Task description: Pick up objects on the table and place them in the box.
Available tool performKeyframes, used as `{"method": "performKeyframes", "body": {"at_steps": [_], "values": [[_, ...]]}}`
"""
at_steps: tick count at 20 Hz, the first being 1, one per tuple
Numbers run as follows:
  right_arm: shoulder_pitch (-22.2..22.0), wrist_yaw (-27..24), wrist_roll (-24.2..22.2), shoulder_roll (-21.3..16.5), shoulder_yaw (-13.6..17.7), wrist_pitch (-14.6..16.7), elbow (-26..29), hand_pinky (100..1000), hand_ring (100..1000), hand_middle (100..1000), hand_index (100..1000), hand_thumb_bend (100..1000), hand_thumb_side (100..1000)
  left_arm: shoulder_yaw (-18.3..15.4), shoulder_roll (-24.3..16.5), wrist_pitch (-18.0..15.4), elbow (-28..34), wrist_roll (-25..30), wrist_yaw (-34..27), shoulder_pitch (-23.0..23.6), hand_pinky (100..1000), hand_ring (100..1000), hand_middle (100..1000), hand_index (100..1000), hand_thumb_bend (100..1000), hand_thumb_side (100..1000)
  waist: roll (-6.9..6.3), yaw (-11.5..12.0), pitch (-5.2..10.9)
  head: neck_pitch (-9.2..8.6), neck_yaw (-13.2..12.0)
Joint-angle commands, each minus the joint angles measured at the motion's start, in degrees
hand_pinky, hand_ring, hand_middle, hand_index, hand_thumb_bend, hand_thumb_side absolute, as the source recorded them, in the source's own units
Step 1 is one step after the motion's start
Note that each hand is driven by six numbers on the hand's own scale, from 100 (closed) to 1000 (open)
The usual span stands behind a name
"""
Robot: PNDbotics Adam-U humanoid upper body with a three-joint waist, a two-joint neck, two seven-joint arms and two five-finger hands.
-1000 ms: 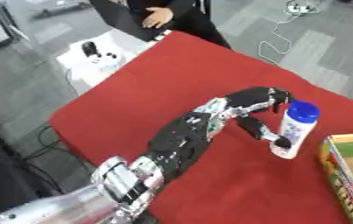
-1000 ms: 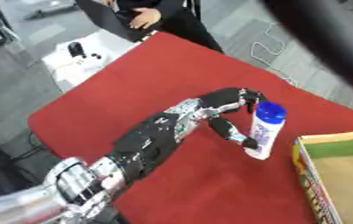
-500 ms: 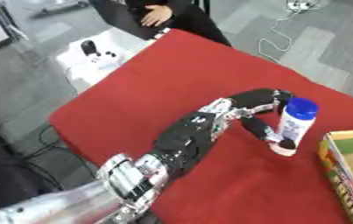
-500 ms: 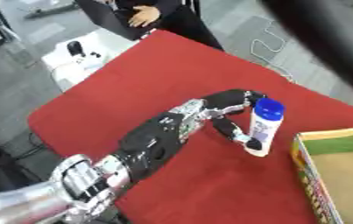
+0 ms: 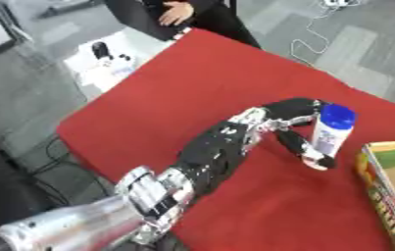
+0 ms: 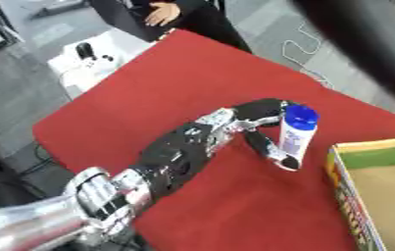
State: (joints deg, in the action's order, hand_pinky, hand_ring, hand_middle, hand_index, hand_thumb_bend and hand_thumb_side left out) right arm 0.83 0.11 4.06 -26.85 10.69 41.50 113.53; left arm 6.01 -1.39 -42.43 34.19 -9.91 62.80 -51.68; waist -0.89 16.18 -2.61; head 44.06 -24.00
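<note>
Bottle (image 5: 332, 132), white with blue cap, stands upright on the red table (image 5: 192, 83), just left of the box (image 6: 372, 186). Left hand (image 5: 293, 128) is curled around it much as a second ago, fingers grasping; lift comes next. Right hand unseen.

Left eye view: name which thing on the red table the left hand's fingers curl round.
The upright white bottle with the blue cap; the left hand wraps it. The box sits apart, untouched.
</note>
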Motion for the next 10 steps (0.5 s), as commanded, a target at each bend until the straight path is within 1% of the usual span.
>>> {"method": "performKeyframes", "body": {"at_steps": [1, 2, 3, 4, 5, 6, 7, 8, 10], "values": [[0.78, -0.83, -0.46, -1.89, 0.73, -0.05, 1.06, 100, 286, 337, 406, 114, 941, -0.63, -0.49, 0.56, 0.34, -0.70, 0.59, -1.07, 594, 390, 642, 832, 626, 887, 0.01, -0.17, 0.49, -0.48, -0.89], [0.85, -1.00, -0.58, -1.92, 0.73, -0.08, 1.06, 100, 286, 337, 407, 114, 941, -0.65, -0.52, 0.85, 0.21, -0.77, 0.86, -0.97, 489, 347, 622, 823, 621, 828, -0.02, -0.24, 0.48, -0.52, -1.03], [0.92, -1.17, -0.69, -1.95, 0.74, -0.11, 1.06, 100, 285, 337, 408, 113, 940, -0.67, -0.50, 1.19, 0.09, -0.81, 1.15, -0.88, 304, 263, 569, 797, 606, 742, -0.02, -0.30, 0.47, -0.57, -1.15], [0.98, -1.34, -0.74, -1.98, 0.80, -0.12, 1.06, 100, 285, 336, 408, 113, 940, -0.74, -0.45, 1.65, -0.07, -0.92, 1.34, -0.71, 206, 205, 524, 776, 574, 685, -0.03, -0.36, 0.45, -0.60, -1.26], [1.02, -1.49, -0.79, -2.00, 0.86, -0.13, 1.06, 100, 285, 336, 408, 113, 940, -0.77, -0.37, 2.13, -0.18, -1.07, 1.48, -0.63, 240, 227, 544, 785, 590, 709, -0.03, -0.40, 0.45, -0.62, -1.33], [1.04, -1.63, -0.83, -2.00, 0.92, -0.11, 1.06, 100, 285, 336, 407, 113, 939, -0.96, -0.25, 2.79, -0.37, -1.36, 1.36, -0.46, 100, 124, 465, 726, 469, 663, -0.01, -0.43, 0.42, -0.62, -1.32], [1.05, -1.73, -0.88, -2.00, 0.97, -0.08, 1.06, 100, 285, 336, 407, 114, 939, -1.20, -0.07, 3.49, -0.58, -1.85, 0.89, -0.31, 100, 100, 440, 693, 322, 708, 0.01, -0.44, 0.40, -0.59, -1.29], [1.04, -1.80, -0.93, -1.99, 1.02, -0.08, 1.06, 100, 285, 336, 408, 113, 939, -1.69, 0.17, 4.30, -0.86, -2.79, -0.39, -0.09, 100, 100, 411, 664, 243, 756, 0.03, -0.45, 0.38, -0.51, -1.16], [1.04, -1.96, -0.96, -1.97, 1.14, -0.10, 1.06, 100, 285, 336, 410, 113, 938, -1.81, 0.39, 5.39, -1.46, -3.94, -2.85, 0.19, 100, 100, 295, 594, 243, 748, 0.01, -0.40, 0.38, -0.45, -0.99]]}}
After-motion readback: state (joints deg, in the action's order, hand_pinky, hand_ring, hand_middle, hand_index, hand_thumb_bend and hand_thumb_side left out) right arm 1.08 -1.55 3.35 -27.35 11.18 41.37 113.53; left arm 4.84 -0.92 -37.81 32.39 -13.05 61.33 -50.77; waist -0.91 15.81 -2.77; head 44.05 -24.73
